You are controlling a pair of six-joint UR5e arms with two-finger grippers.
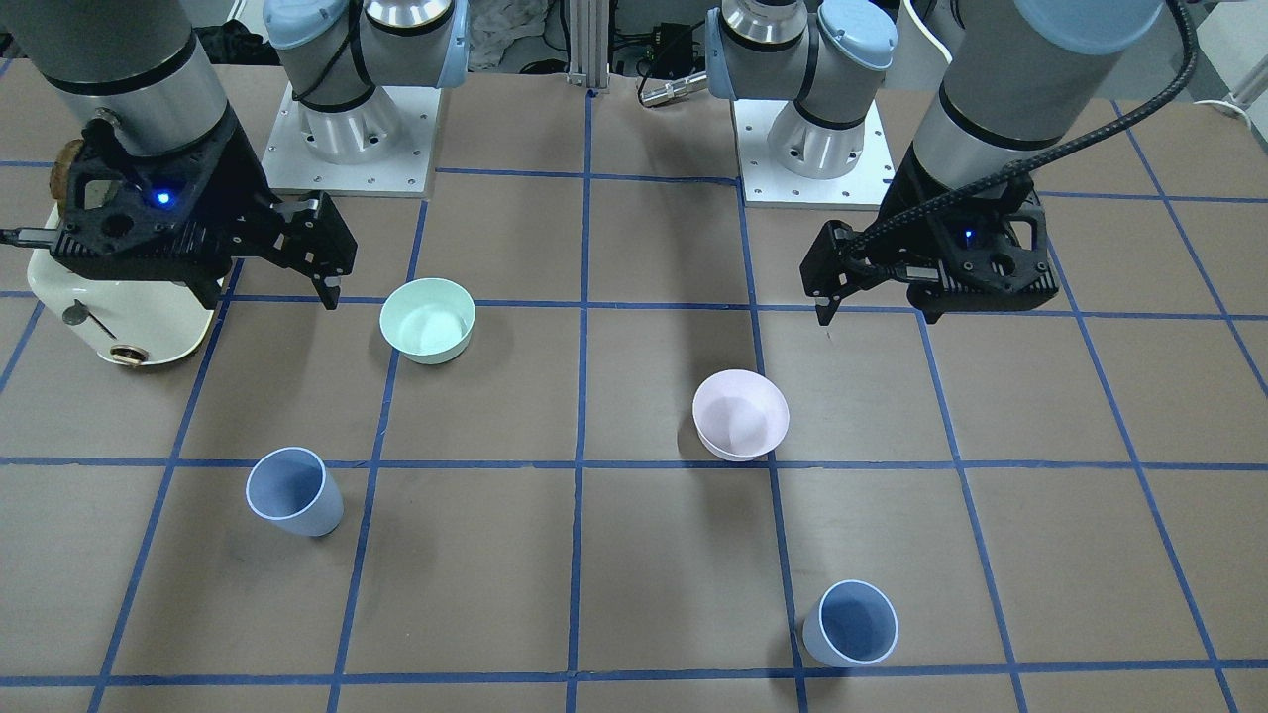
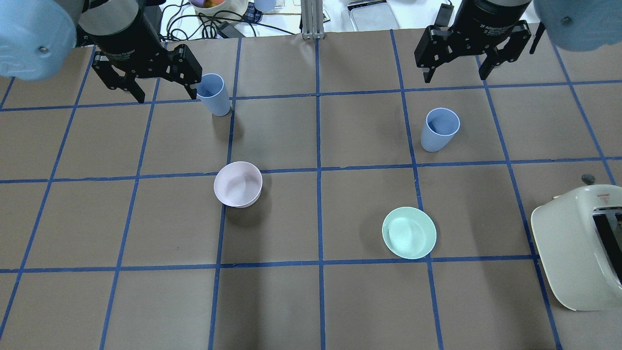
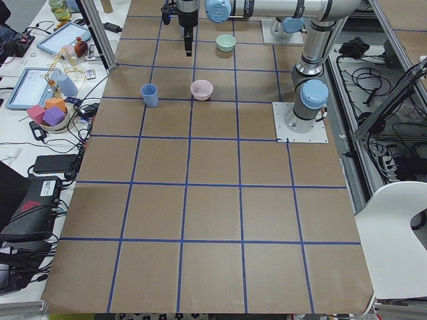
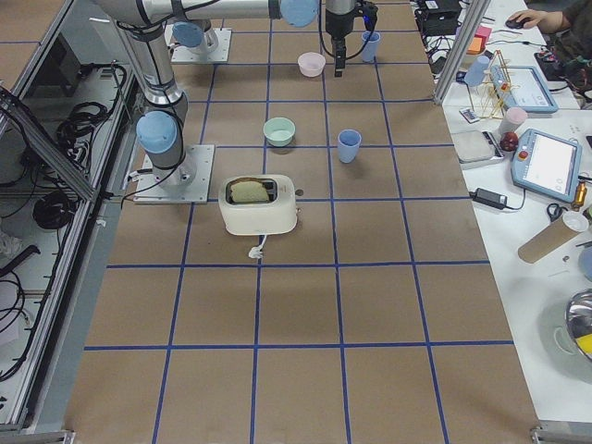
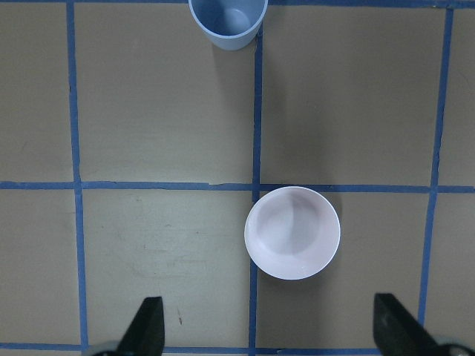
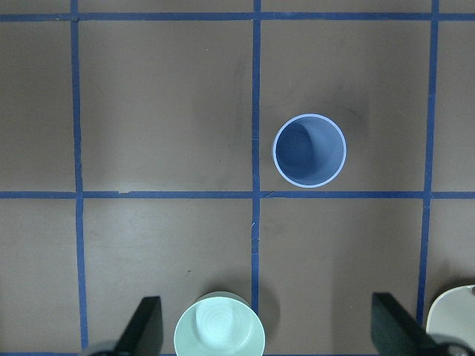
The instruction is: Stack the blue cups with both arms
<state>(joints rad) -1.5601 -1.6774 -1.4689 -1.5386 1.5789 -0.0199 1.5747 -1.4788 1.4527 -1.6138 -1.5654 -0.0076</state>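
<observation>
Overhead: left hand (image 2: pixel 166 95) raised over the desk (image 2: pixel 291 301), spread apart and empty, first blue cup (image 2: pixel 214 95) upright beside it in the view; right hand (image 2: pixel 455 75) likewise spread and empty, second blue cup (image 2: pixel 440 130) upright below it. Front-facing: cups well apart on the operators' side, pink bowl (image 1: pixel 740 414) and mint bowl (image 1: pixel 428 319) between them and the hands. Wrist views: first blue cup at the left camera's top edge, second blue cup right of centre in the right one.
</observation>
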